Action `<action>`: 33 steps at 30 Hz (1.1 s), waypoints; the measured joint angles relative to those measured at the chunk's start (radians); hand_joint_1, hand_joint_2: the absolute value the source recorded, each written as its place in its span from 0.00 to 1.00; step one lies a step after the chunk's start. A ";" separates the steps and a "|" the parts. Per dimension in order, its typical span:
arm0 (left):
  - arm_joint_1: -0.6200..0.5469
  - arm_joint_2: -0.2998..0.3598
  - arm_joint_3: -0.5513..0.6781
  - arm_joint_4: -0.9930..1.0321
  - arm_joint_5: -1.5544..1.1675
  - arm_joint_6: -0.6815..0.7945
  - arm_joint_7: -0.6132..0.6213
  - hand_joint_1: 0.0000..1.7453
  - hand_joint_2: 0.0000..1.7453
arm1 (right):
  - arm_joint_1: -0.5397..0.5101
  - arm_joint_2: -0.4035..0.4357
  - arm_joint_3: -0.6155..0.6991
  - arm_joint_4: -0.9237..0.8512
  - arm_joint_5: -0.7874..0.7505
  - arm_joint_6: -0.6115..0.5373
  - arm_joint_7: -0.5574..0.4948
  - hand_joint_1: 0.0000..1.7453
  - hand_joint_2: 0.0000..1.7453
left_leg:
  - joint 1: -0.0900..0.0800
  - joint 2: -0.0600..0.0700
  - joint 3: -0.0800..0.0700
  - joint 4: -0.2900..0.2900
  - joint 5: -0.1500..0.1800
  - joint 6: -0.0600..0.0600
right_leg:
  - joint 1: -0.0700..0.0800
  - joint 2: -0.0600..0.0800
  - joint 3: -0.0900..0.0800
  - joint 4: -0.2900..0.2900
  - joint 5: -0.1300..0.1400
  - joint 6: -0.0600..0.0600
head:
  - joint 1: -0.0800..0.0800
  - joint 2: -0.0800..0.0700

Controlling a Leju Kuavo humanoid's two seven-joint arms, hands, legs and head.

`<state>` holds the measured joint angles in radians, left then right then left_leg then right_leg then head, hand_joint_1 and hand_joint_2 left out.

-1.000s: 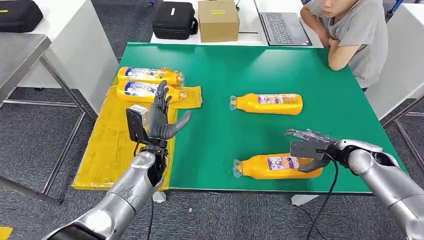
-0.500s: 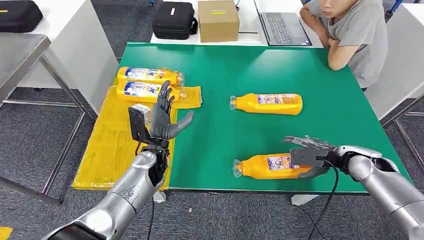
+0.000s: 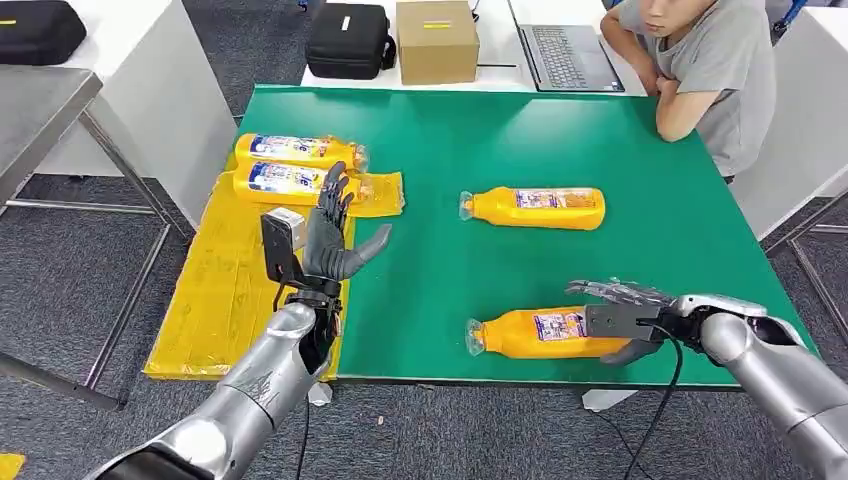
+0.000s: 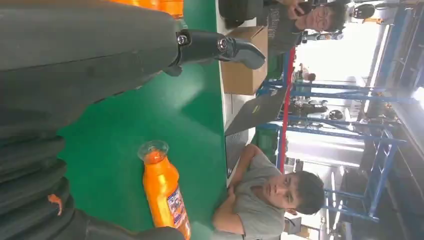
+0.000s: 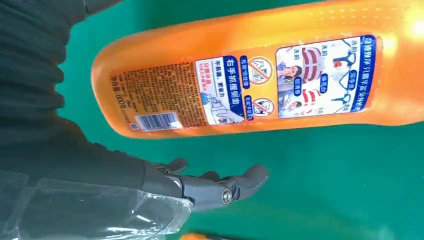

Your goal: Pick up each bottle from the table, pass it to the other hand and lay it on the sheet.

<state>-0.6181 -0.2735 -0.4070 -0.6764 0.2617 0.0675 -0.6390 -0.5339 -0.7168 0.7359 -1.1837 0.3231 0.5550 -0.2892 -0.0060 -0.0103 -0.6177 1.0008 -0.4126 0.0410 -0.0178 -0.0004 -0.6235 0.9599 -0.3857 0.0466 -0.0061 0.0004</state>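
Two orange bottles lie on the green table (image 3: 450, 130): a near bottle (image 3: 545, 333) by the front edge and a far bottle (image 3: 535, 208) mid-table. Another two bottles (image 3: 300, 150) (image 3: 290, 182) lie at the far end of the yellow sheet (image 3: 215, 290). My right hand (image 3: 625, 310) is spread at the near bottle's base, fingers above it, thumb below, not closed. The right wrist view shows that bottle (image 5: 250, 80) close, with the thumb (image 5: 220, 187) apart from it. My left hand (image 3: 330, 235) is raised, open and empty, over the sheet's right edge. The left wrist view shows the far bottle (image 4: 162, 190).
A person (image 3: 700, 70) leans on the table's far right corner. Behind the table stand a cardboard box (image 3: 437, 40), a black case (image 3: 348, 40) and a laptop (image 3: 565, 45). A white table (image 3: 130, 100) and a grey one (image 3: 40, 110) stand to the left.
My right hand has sunk a little lower around the near bottle's base. The left hand has drifted slightly right. The bottles have not moved.
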 measured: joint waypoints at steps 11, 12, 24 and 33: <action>0.000 -0.007 -0.001 0.000 0.000 -0.006 0.002 0.00 1.00 | 0.042 0.019 0.029 0.002 0.030 -0.051 -0.007 0.00 1.00 | 0.000 0.000 0.000 0.000 0.000 0.000 | 0.000 0.000 0.000 0.000 0.000 0.000 | 0.000 0.000; 0.000 -0.008 -0.001 0.000 0.000 -0.008 0.002 0.00 1.00 | 0.045 0.020 0.030 0.003 0.032 -0.054 -0.010 0.00 1.00 | 0.000 0.000 0.000 0.000 0.000 0.000 | 0.000 0.000 0.000 0.000 0.000 0.000 | 0.000 0.000; -0.002 -0.014 -0.013 0.007 -0.005 0.008 -0.005 0.00 1.00 | 0.084 0.016 0.028 0.008 0.052 -0.106 -0.016 0.00 1.00 | 0.000 0.000 0.000 0.000 0.000 0.000 | 0.000 0.000 0.000 0.000 0.000 0.000 | 0.000 0.000; -0.003 -0.017 -0.019 0.009 -0.035 0.063 -0.043 0.00 1.00 | 0.110 0.032 0.020 0.013 0.150 -0.203 -0.029 0.00 1.00 | 0.000 0.000 0.000 0.000 0.000 0.000 | 0.000 0.000 0.000 0.000 0.000 0.000 | 0.000 0.000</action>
<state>-0.6215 -0.2907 -0.4257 -0.6676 0.2262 0.1301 -0.6821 -0.4238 -0.6847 0.7561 -1.1704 0.4731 0.3521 -0.3181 -0.0059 -0.0101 -0.6173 1.0007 -0.4126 0.0409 -0.0177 -0.0004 -0.6235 0.9599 -0.3857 0.0466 -0.0061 0.0004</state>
